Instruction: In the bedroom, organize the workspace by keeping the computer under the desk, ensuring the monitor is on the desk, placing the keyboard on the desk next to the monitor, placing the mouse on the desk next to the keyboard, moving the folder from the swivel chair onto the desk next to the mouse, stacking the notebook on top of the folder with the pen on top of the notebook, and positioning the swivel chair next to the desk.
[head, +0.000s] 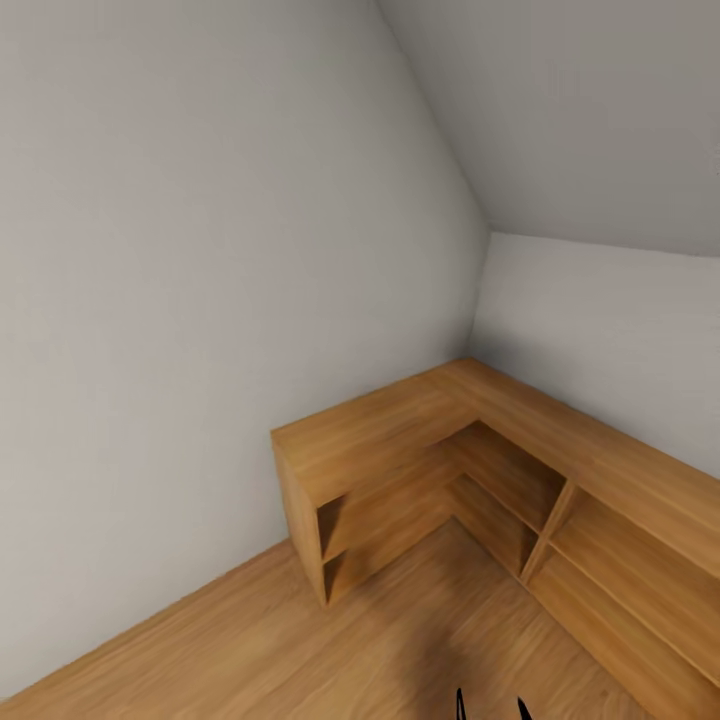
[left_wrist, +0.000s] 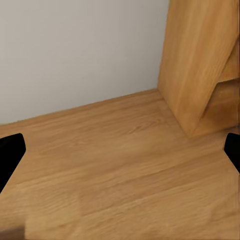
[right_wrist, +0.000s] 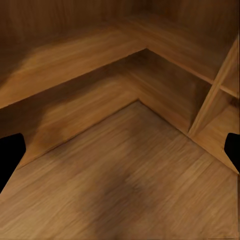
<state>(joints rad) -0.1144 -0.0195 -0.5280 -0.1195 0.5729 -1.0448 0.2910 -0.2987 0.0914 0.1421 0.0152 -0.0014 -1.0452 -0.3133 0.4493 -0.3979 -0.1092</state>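
I am in the bedroom, facing a corner where a pale wall (head: 200, 300) meets a sloped ceiling (head: 580, 110). The desk, the swivel chair and the other task items are out of view. My left gripper (left_wrist: 121, 152) hangs open over bare wood floor (left_wrist: 115, 165), its black fingertips (left_wrist: 10, 155) wide apart with nothing between them. My right gripper (right_wrist: 121, 152) is also open and holds nothing, above the floor in front of a shelf unit. Two thin black tips (head: 490, 706) poke in at the lower edge of the head view.
A low light-wood L-shaped shelf unit (head: 400, 430) with open compartments fills the corner and runs along the right wall (head: 640, 480). Its end panel (left_wrist: 195, 65) stands close to the left gripper. Its inner corner (right_wrist: 145, 60) faces the right gripper. Open floor (head: 250, 650) lies at the left.
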